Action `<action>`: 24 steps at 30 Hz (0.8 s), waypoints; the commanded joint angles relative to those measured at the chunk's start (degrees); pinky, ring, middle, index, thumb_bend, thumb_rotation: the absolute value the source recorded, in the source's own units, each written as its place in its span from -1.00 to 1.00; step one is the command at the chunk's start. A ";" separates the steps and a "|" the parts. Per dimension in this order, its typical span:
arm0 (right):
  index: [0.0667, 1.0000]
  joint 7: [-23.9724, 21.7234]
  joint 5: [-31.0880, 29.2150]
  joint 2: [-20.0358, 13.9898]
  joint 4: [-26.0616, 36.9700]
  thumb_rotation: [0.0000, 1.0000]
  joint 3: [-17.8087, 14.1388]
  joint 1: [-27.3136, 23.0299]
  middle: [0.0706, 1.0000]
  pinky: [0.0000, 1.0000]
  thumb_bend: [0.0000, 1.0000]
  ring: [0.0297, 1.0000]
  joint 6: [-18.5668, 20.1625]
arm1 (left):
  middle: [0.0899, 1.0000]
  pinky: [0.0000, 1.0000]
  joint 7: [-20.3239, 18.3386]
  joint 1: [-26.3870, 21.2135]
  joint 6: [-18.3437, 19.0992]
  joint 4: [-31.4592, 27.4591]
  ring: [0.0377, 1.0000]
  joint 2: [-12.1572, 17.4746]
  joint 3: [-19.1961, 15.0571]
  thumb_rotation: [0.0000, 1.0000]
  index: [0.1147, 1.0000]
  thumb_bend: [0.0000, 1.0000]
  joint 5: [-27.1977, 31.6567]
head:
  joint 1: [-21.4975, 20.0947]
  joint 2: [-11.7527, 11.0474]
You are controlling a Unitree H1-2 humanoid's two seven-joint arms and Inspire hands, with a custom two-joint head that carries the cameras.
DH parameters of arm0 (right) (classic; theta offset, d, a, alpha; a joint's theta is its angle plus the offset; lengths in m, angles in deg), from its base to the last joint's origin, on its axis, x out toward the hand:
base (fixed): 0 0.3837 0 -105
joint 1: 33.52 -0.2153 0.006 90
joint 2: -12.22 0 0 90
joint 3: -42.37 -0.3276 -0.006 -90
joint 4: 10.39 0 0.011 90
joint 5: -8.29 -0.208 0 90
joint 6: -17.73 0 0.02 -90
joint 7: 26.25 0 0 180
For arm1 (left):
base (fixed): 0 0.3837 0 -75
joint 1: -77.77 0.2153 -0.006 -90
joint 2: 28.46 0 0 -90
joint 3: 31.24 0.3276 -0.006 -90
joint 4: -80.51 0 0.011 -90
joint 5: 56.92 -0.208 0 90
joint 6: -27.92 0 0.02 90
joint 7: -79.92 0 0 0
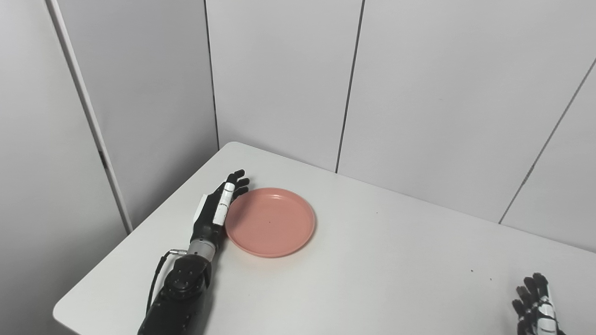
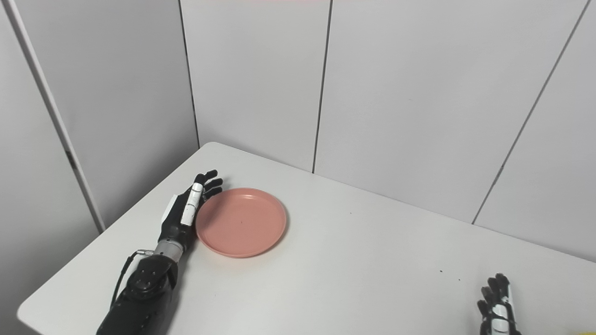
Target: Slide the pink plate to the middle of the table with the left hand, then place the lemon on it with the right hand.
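One white desk (image 1: 372, 260) carries the pink plate (image 1: 270, 222), which sits left of centre toward the far corner, empty; only a sliver of the lemon shows, at the bottom right corner of the right eye view. Left robot hand (image 1: 218, 209) stands on its side beside the plate's left rim, fingers extended and touching its edge, gripping nothing; the plate looks light, rigid and smooth, so a sideways push low on the rim should slide it easily. Right robot hand (image 1: 535, 304) waits at the near right edge, fingers apart, holding nothing.
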 commanded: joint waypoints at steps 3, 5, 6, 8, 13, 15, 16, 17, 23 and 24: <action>1.00 0.16 -0.36 0.19 -1.08 1.00 -0.49 -1.01 1.00 1.00 0.27 1.00 -2.42 | 0.65 0.66 -0.74 -0.03 -0.10 -1.48 0.67 -1.80 2.08 1.00 0.63 0.47 -1.24 | -0.50 0.52; 1.00 0.10 -0.45 0.29 -2.21 1.00 -0.58 -1.31 1.00 1.00 0.29 1.00 -3.52 | 0.65 0.66 -0.59 0.00 0.66 -1.82 0.67 -2.30 2.87 1.00 0.63 0.46 -1.75 | -1.80 1.21; 1.00 0.06 -0.44 0.34 -2.58 1.00 -0.59 -1.47 1.00 1.00 0.30 1.00 -3.76 | 0.65 0.66 -0.63 -0.03 0.86 -1.84 0.67 -2.55 3.16 1.00 0.63 0.46 -1.92 | -2.77 1.60; 1.00 -0.11 -0.36 0.37 -3.26 1.00 -0.54 -1.74 1.00 1.00 0.35 1.00 -4.32 | 0.66 0.67 -0.67 -0.03 1.23 -1.95 0.68 -3.05 3.63 1.00 0.63 0.46 -2.27 | -4.39 2.31; 1.00 0.19 0.25 0.88 -4.07 1.00 -0.26 -2.02 1.00 1.00 0.43 1.00 -5.44 | 0.68 0.69 -1.01 0.25 3.29 -3.32 0.70 -4.15 4.37 1.00 0.65 0.44 -1.95 | -8.50 4.36; 1.00 0.54 0.64 1.31 -3.94 1.00 -0.10 -2.11 1.00 1.00 0.45 1.00 -5.19 | 0.69 0.70 -1.61 0.28 3.87 -3.59 0.71 -4.07 4.58 1.00 0.66 0.43 -1.69 | -9.94 4.99; 1.00 0.69 0.81 1.56 -3.73 1.00 -0.02 -2.15 1.00 1.00 0.45 1.00 -4.94 | 0.70 0.70 -1.78 0.30 4.07 -3.69 0.72 -4.11 4.67 1.00 0.66 0.43 -1.61 | -10.39 5.21; 1.00 0.85 1.05 1.81 -3.47 1.00 0.08 -2.18 1.00 1.00 0.45 1.00 -4.64 | 0.70 0.71 -2.00 0.32 4.14 -3.77 0.72 -4.09 4.79 1.00 0.67 0.42 -1.49 | -11.25 5.50; 1.00 2.60 3.04 3.27 -2.25 1.00 0.77 -2.69 1.00 1.00 0.48 1.00 -2.70 | 0.67 0.68 -3.21 0.17 4.94 -4.41 0.69 -3.78 5.52 1.00 0.66 0.49 -0.52 | -16.61 8.01; 1.00 2.76 3.39 3.41 -2.19 1.00 0.93 -2.79 1.00 1.00 0.47 1.00 -2.65 | 0.67 0.68 -3.35 0.12 5.15 -4.49 0.69 -3.73 5.56 1.00 0.65 0.49 -0.35 | -16.61 8.01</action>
